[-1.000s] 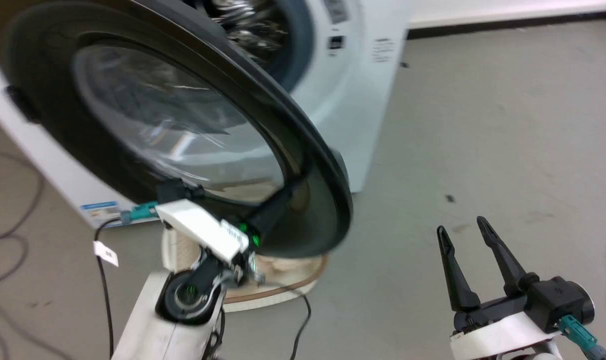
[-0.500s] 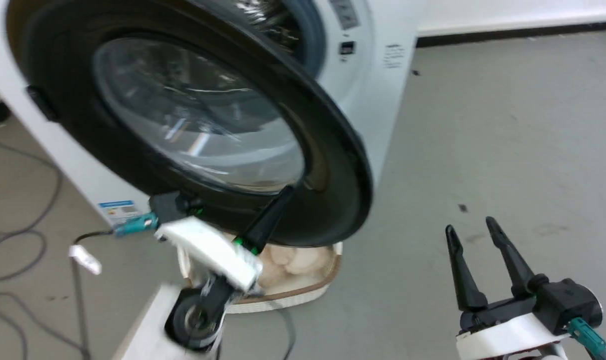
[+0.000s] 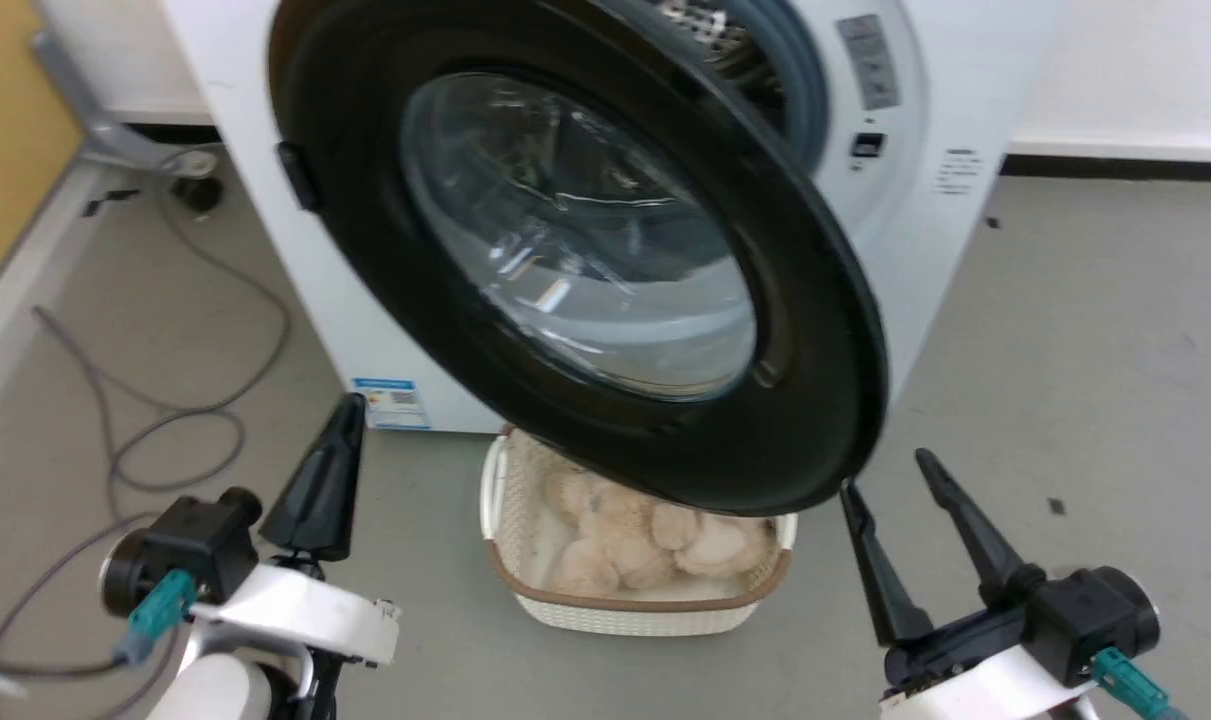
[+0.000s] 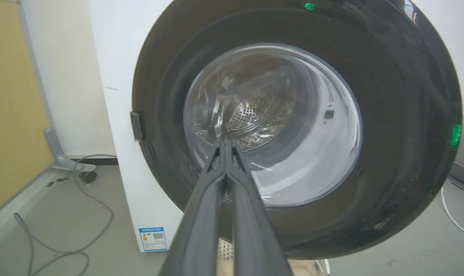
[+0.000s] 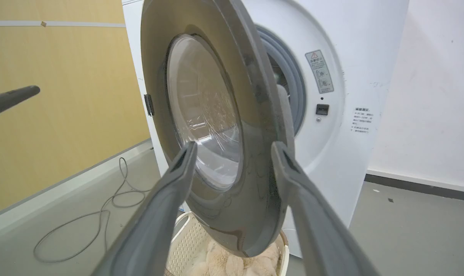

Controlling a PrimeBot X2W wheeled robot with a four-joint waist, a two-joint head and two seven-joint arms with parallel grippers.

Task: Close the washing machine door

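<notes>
The washing machine door (image 3: 585,230), a black rim around a bulging glass bowl, stands part open in front of the white washing machine (image 3: 925,230). Its free edge points toward me and its hinge side is at the left. My left gripper (image 3: 348,405) is shut on nothing, low and left of the door and clear of it. In the left wrist view its closed tips (image 4: 224,140) line up with the door's glass (image 4: 293,126). My right gripper (image 3: 885,475) is open just below the door's lower right rim. In the right wrist view the door (image 5: 205,111) shows edge-on between that gripper's spread fingers (image 5: 233,147).
A cream basket (image 3: 635,610) holding beige plush sits on the floor under the door. Grey cables (image 3: 165,420) loop on the floor at the left, beside a yellow panel (image 3: 5,140). Open grey floor (image 3: 1085,330) lies to the right. A blue sticker (image 3: 390,402) marks the machine's lower front.
My left gripper has come off the door's lower rim and drawn back to the lower left. The head camera has turned, shifting the whole scene right. The right gripper has stayed open.
</notes>
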